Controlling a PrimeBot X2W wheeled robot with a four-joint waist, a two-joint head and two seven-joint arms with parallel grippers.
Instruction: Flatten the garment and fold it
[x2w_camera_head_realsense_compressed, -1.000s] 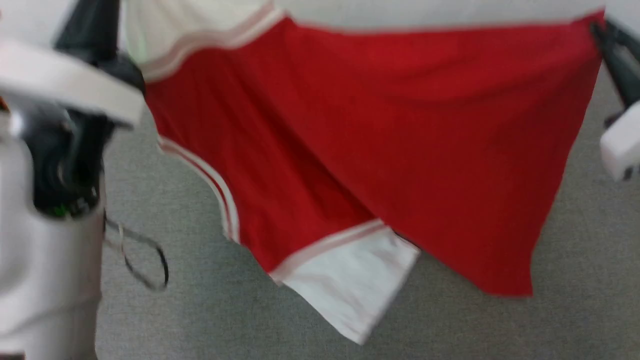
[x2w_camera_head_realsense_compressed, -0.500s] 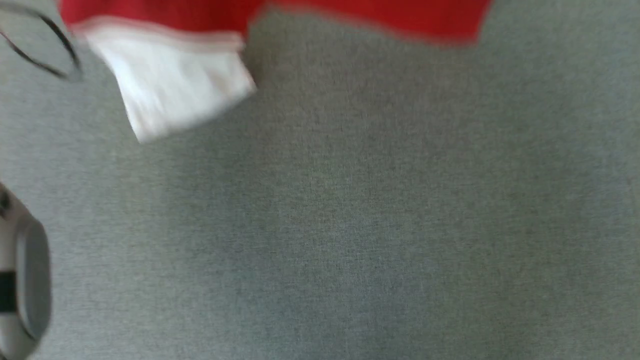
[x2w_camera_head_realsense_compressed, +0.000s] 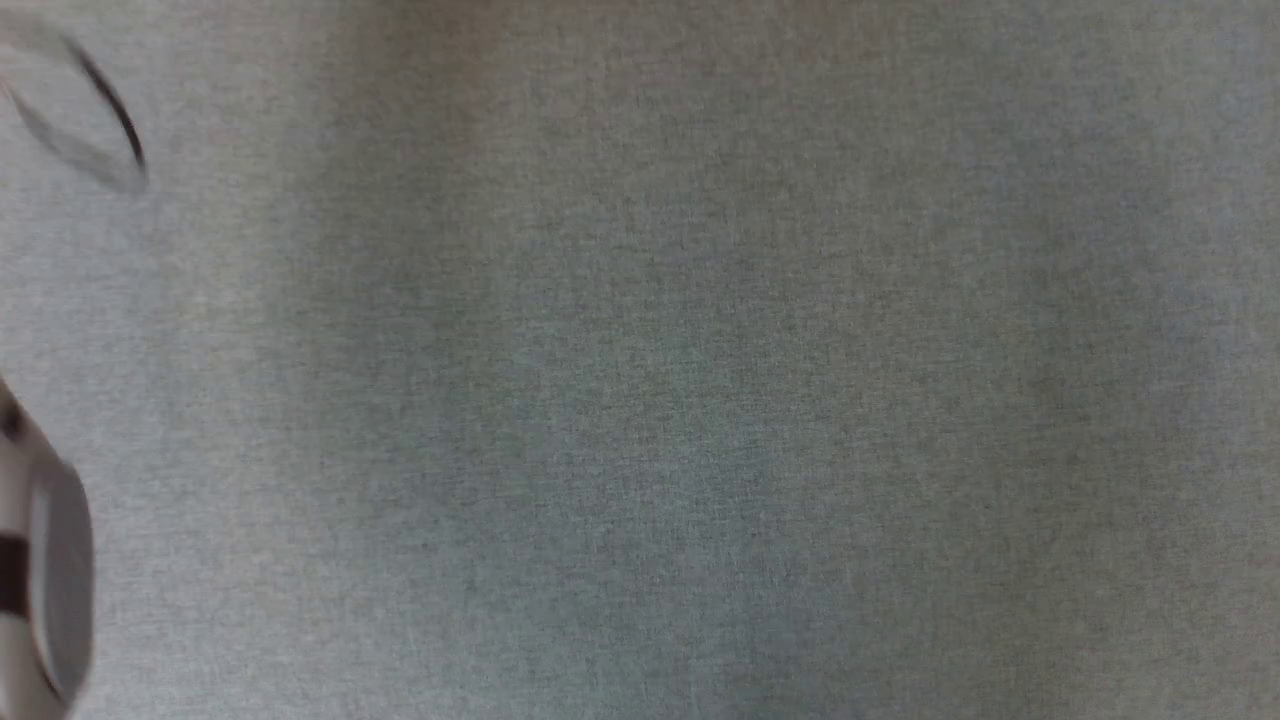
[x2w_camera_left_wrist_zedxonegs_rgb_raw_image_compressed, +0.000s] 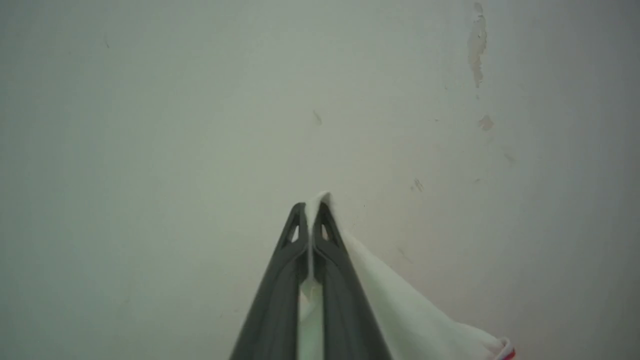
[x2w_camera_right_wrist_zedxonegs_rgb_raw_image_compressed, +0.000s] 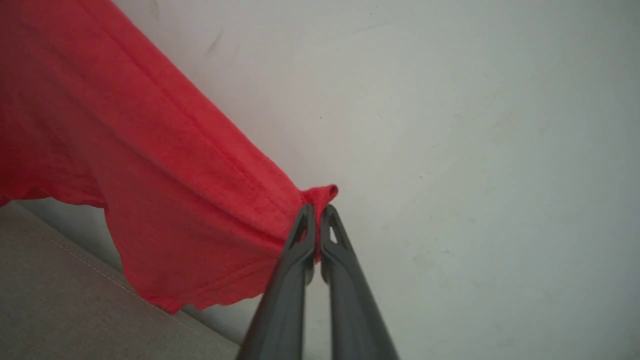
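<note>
Against a pale wall (x2w_camera_left_wrist_zedxonegs_rgb_raw_image_compressed: 150, 100), left tool (x2w_camera_left_wrist_zedxonegs_rgb_raw_image_compressed: 311, 210) and right tool (x2w_camera_right_wrist_zedxonegs_rgb_raw_image_compressed: 316, 210) pinch garment (x2w_camera_right_wrist_zedxonegs_rgb_raw_image_compressed: 150, 175) edges.

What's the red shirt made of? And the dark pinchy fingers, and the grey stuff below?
The garment looks like soft, matte knit cloth: it drapes in folds, with a stitched, wavy hem. The fingers of the right gripper look like hard dark-grey plastic, smooth and dull, though coated metal is possible. The grey surface looks like woven fabric, with a fine speckled weave.

Grey surface (x2w_camera_head_realsense_compressed: 700, 400) open; cable loop (x2w_camera_head_realsense_compressed: 112, 105) intrudes upper left.
</note>
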